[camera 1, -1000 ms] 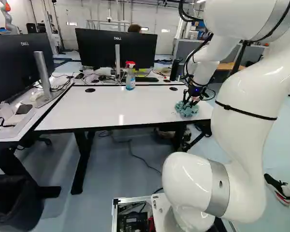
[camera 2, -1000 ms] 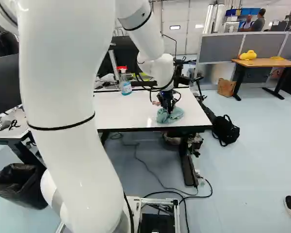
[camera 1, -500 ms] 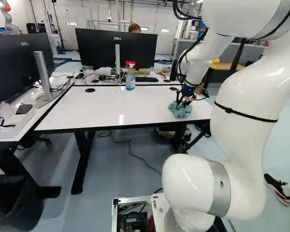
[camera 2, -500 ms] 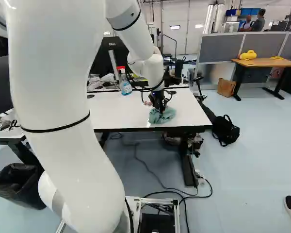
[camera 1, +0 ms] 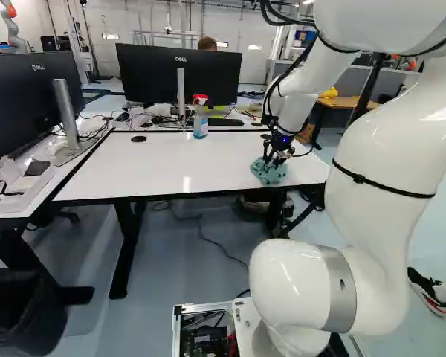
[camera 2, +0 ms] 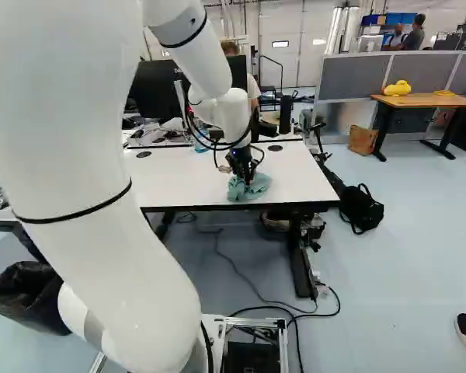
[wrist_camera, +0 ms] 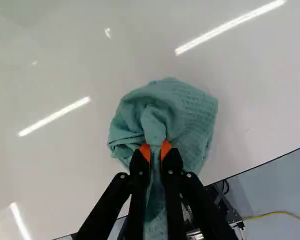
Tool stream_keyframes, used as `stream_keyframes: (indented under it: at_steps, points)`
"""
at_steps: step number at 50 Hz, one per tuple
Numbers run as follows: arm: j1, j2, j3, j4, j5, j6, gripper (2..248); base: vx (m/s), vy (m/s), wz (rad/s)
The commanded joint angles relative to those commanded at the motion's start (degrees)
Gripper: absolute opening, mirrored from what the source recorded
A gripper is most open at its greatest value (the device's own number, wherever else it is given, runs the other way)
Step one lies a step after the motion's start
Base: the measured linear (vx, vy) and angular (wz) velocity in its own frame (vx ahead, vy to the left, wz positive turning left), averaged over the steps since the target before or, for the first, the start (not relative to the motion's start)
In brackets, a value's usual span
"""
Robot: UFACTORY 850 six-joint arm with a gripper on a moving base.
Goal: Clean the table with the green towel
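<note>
Toward the right end of the white table [camera 1: 171,160], my gripper [camera 1: 273,161] points down into the bunched green towel [camera 1: 269,173]. In the right base view the towel [camera 2: 249,188] lies on the tabletop near its front edge. The wrist view shows the gripper [wrist_camera: 156,150] shut on a pinched fold of the towel [wrist_camera: 190,112], an orange pad on either side of it. The rest of the cloth spreads around and ahead of the fingers on the glossy surface.
A spray bottle [camera 1: 201,119] stands at the table's back edge, before a monitor [camera 1: 180,74]. Another desk with a monitor [camera 1: 22,108] adjoins at the left. A black bag [camera 2: 361,208] lies on the floor right of the table. Another robot [camera 1: 12,26] stands far back.
The arm has swung left along the tabletop, and the towel has moved with the gripper, staying near the front edge. The base has not moved.
</note>
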State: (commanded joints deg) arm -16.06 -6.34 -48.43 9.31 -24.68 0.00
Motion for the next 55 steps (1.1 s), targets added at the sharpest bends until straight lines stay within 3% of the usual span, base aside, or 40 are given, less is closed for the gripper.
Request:
stream_keyframes:
  at_steps: [10,21,55]
  points:
    - [-0.4,2.6,2.9,0.0,0.0,0.0,42,0.000,0.000,0.000]
    - [-2.5,3.8,4.2,0.0,0.0,0.0,42,0.000,0.000,0.000]
    - [-9.7,0.2,0.2,0.0,0.0,0.0,42,0.000,0.000,0.000]
